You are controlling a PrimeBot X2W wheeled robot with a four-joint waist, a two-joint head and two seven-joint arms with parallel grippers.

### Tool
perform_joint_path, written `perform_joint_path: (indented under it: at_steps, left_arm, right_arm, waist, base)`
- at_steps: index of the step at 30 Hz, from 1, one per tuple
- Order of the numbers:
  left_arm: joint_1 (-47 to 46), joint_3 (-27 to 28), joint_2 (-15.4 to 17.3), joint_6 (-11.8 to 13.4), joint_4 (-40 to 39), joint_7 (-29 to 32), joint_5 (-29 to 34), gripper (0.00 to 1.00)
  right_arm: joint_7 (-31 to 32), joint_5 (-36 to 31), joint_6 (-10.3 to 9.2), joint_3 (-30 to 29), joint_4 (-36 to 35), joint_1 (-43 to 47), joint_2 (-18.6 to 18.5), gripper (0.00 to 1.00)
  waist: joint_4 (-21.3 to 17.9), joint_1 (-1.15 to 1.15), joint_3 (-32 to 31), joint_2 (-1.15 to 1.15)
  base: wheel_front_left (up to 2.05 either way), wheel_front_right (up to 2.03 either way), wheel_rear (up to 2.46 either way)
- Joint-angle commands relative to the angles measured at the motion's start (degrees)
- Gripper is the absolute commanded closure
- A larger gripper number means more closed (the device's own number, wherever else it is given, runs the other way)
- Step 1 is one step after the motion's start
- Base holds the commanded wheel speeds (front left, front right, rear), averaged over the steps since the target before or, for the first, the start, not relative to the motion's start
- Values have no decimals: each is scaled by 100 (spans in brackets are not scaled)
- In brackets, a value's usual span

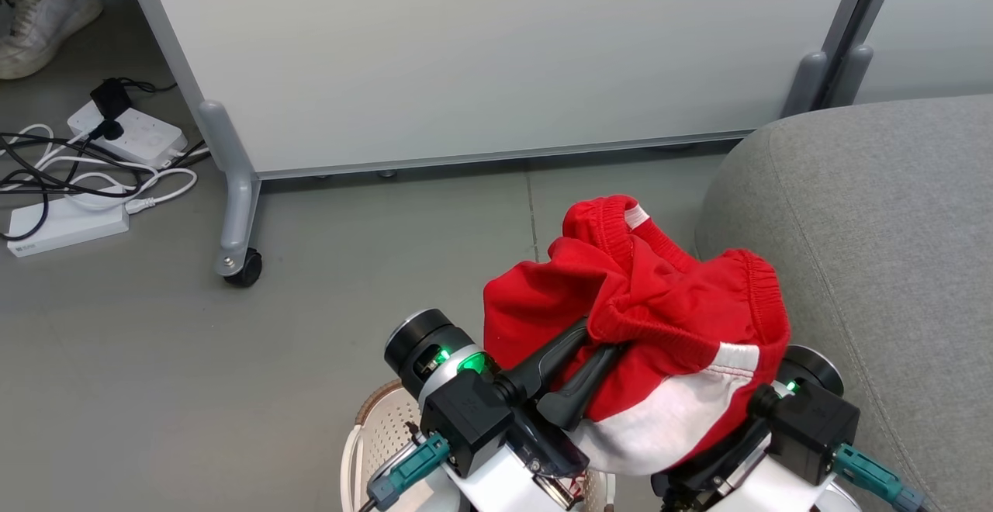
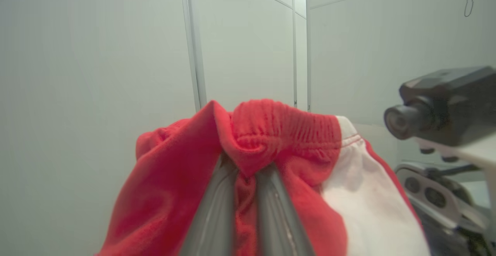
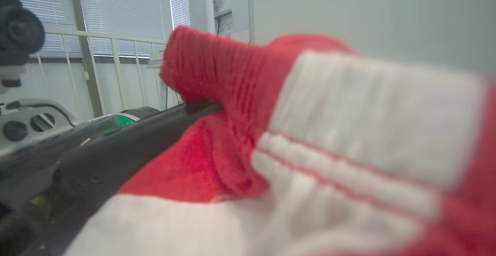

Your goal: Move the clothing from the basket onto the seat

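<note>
Red shorts (image 1: 659, 295): light, limp, drapey. Left pincer (image 1: 597, 345) pinching ribbed waistband (image 2: 271, 128), likely firmest hold. Right pincer (image 1: 803, 419) spread wide under drape.

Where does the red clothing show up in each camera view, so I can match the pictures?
Head view: clothing, lower centre, left of the seat.
Left wrist view: clothing, bottom centre, bunched over the left gripper's fingers.
Right wrist view: clothing, centre and right, close and blurred.
Shared landmark: the left gripper's fingers, dark, shut on the red fabric.
</note>
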Motion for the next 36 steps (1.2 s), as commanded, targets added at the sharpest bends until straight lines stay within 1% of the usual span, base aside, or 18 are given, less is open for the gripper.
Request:
perform_joint_path:
  at_steps: [1, 2, 3, 7, 12, 13, 14, 15, 16, 17, 18, 26, 36]
  left_arm:
    - [-9, -3, 19, -22, 18, -4, -27, 100]
    - [-8, -11, 18, -24, 23, -4, -33, 100]
    - [-7, -11, 18, -27, 28, -4, -37, 100]
    - [2, 19, 19, -13, 43, -4, -1, 100]
    - [56, 137, 21, 111, 25, -4, 21, 100]
    - [62, 160, 21, 134, 10, -5, 41, 77]
    - [71, 181, 22, 151, 0, -5, 55, 63]
    - [81, 191, 24, 166, -1, -5, 64, 52]
    - [92, 195, 22, 182, 5, -4, 78, 47]
    - [102, 199, 21, 182, 12, -4, 86, 4]
    - [111, 202, 20, 187, 22, -4, 92, 0]
    - [147, 295, 21, 212, 139, -4, 126, 0]
    - [271, 637, 20, 185, 220, -4, 266, 0]
  right_arm:
    - [-27, -49, 11, -32, -2, -74, 29, 0]
    - [-27, -69, 11, -44, -1, -72, 45, 0]
    - [-27, -101, 11, -89, -11, -64, 69, 100]
    - [-27, -16, 10, -238, -39, 53, 184, 100]
    - [-27, 50, 10, -331, -57, 143, 227, 100]
    - [-27, 74, 10, -378, -66, 157, 243, 100]
    - [-27, 108, 10, -427, -80, 183, 277, 100]
    - [-27, 128, 9, -466, -95, 211, 306, 100]
    - [-27, 135, 10, -493, -101, 230, 319, 100]
    - [-27, 130, 10, -503, -111, 237, 322, 100]
    - [-27, 112, 10, -511, -118, 239, 323, 100]
    - [-27, -58, 10, -651, -62, 244, 337, 100]
    - [-27, -500, 10, -1161, 50, 254, 287, 100]
  waist:
    - [1, 0, 2, 0]
    - [1, 0, 0, 0]
    - [0, 0, 3, 0]
    - [8, 0, -2, 0]
    - [11, 0, -15, 0]
    - [12, 0, -17, 0]
    - [13, 0, -20, 0]
    - [15, 0, -24, 0]
    - [16, 0, -28, 0]
    - [15, 0, -33, 0]
    - [13, 0, -38, 0]
    - [-12, 0, -56, 0]
    - [-7, 0, -14, 0]
  base:
    - [0, 0, 0]
    - [0, 0, 0]
    - [0, 0, 0]
    - [0, 0, 0]
    - [0, 0, 0]
    - [0, 0, 0]
    - [0, 0, 0]
    - [0, 0, 0]
    - [0, 0, 0]
    - [0, 0, 0]
    - [0, 0, 0]
    - [0, 0, 0]
    - [0, 0, 0]
